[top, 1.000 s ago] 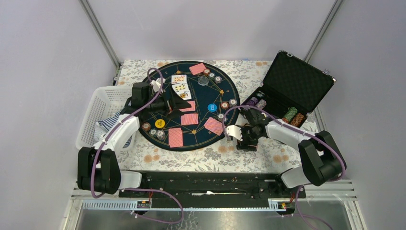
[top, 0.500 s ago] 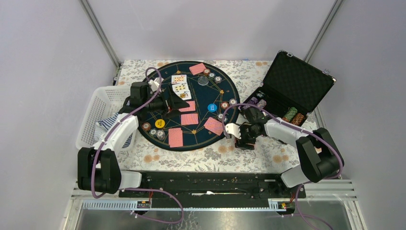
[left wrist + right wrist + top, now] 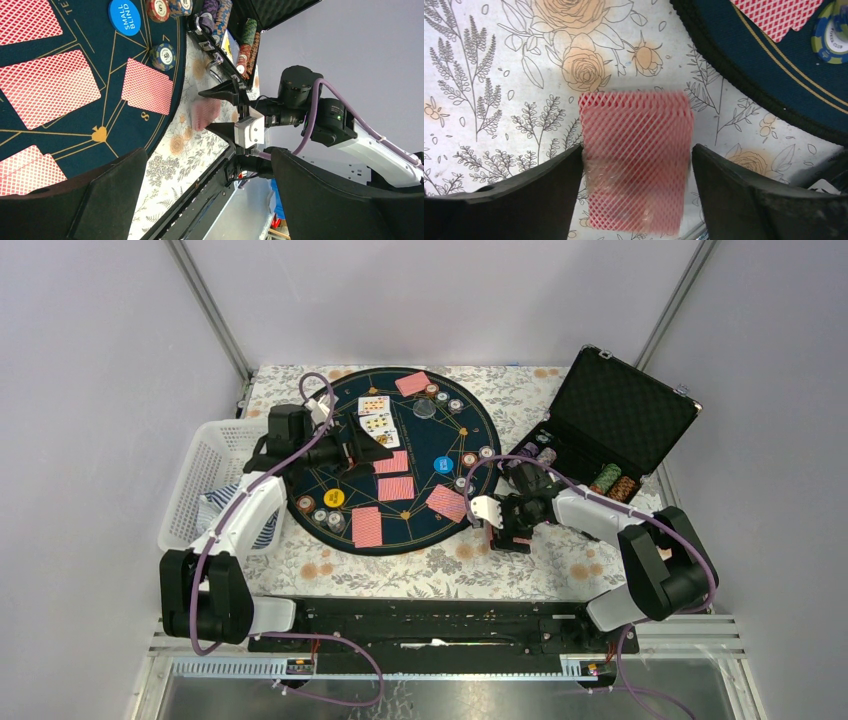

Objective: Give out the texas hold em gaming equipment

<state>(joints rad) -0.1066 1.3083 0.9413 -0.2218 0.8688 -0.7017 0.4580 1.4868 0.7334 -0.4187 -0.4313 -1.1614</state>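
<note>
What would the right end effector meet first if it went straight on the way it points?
The blurred red-backed playing card between the fingers of the right end effector comes first; just beyond it lies the floral-print tablecloth. Whether the card touches the cloth is unclear.

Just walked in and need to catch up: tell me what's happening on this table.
A poker table is being set up. The right arm's fingers are off the round mat, above the floral cloth, with red-backed cards blurred between them; gripped or released, I cannot tell. The left arm's fingers hang open and empty over the mat, where dealt cards, chips and buttons already lie.
</note>
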